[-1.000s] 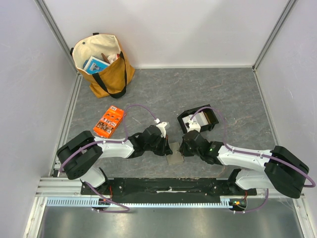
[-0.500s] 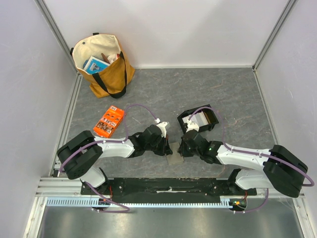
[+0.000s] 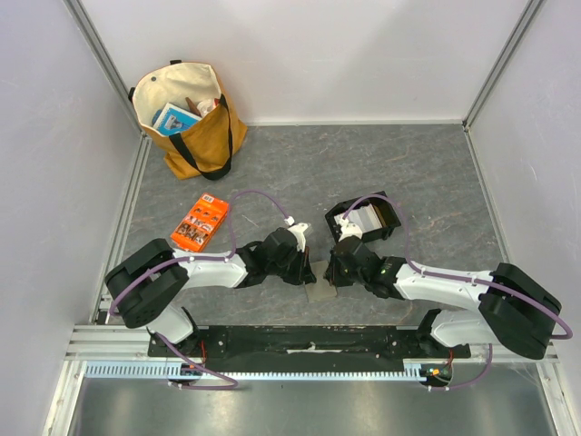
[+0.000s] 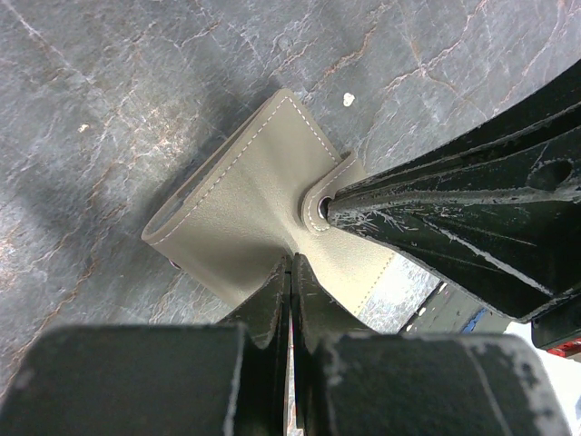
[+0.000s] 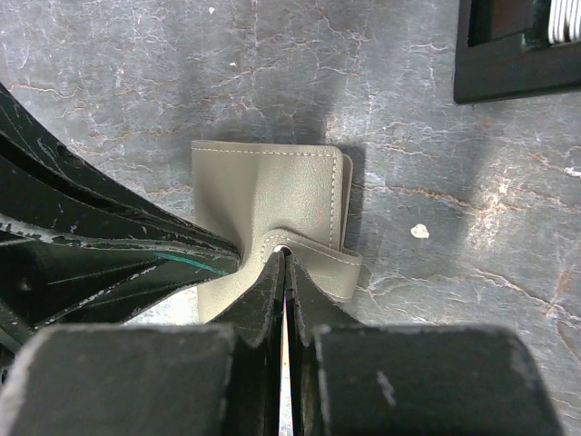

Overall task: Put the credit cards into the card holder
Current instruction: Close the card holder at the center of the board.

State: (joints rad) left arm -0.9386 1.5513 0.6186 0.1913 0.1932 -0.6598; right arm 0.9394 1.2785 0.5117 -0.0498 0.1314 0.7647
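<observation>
Since a second ago, the right gripper [image 5: 284, 254] has been drawn a little nearer to the left gripper [image 4: 290, 263]; nothing else on the table [image 3: 436, 173] is seen to have shifted.

Both pairs of jaws are seen closed, fingertip against fingertip, and each pair is set against the card holder [image 4: 245, 209]. The olive-grey holder is lain flat and folded on the table, directly between the two grippers and at their tips. The middle of its face is pressed by the left jaws, and the leather is puckered where they meet it. The strap tab [image 5: 313, 254] carrying the snap stud is held by the right jaws. The two sets of fingertips are brought almost together at that tab, each approaching from the opposite side of the holder.

The credit cards [image 3: 363, 216] are seen as a pale stack inside a black tray [image 3: 392, 218]. The tray is set beyond the right jaws, near them but apart from the holder. No card is held by either gripper.

An orange packet [image 3: 199, 223] is lain well out beyond the left jaws, and a tan tote bag [image 3: 192, 118] is stood farther still past it.
</observation>
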